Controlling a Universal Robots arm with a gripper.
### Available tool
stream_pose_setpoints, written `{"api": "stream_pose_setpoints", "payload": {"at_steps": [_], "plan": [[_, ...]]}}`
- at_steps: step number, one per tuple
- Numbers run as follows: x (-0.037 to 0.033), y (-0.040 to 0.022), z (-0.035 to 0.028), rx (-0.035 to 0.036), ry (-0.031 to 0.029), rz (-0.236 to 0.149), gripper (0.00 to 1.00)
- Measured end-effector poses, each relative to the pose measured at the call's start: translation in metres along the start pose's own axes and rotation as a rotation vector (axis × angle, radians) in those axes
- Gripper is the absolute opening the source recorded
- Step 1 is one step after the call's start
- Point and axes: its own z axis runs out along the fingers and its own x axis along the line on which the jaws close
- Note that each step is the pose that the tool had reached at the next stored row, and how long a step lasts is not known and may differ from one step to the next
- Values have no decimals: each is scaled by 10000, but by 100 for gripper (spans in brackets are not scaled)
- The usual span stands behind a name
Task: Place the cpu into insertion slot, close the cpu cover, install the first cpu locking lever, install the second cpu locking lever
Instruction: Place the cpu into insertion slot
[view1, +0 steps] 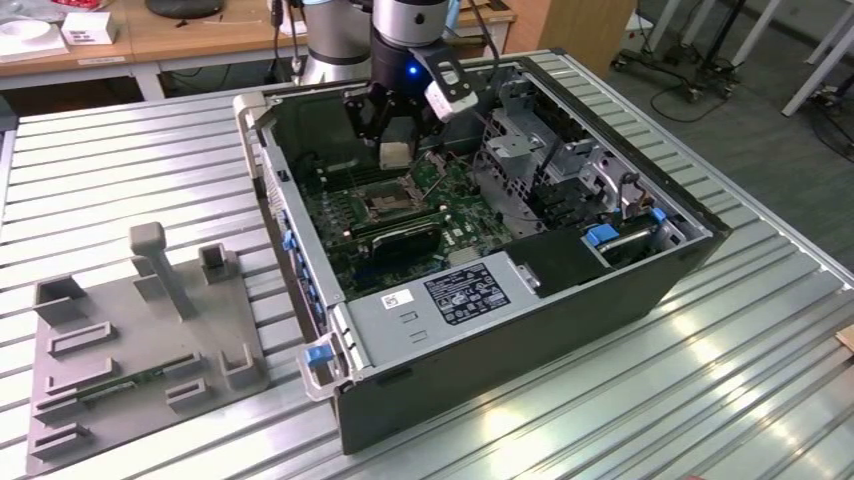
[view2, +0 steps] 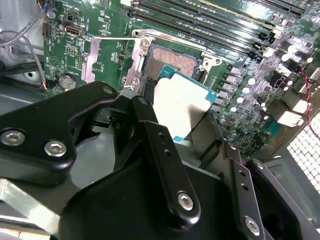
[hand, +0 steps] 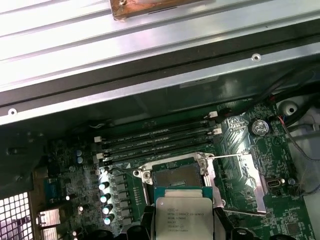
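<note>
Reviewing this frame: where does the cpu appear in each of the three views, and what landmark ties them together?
Exterior view: the cpu is a pale square in the gripper, above the green motherboard inside the case.
Second wrist view: the cpu is held close to the insertion slot.
First wrist view: the cpu, printed top showing, sits next to the insertion slot.
Shared landmark: the insertion slot.

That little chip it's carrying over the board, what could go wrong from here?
The cpu, pinched in the gripper, is not yet in the insertion slot; lowered askew, it might damage it. It could also slip free. The open cpu cover lies beside the slot and might get bumped.
</note>
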Motion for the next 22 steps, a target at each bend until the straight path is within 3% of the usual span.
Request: {"api": "stream_pose_setpoints", "payload": {"at_steps": [5, 22], "plan": [[-1, 0, 1, 0, -9, 93, 54], [0, -2, 22, -10, -267, 2950, 54]]}}
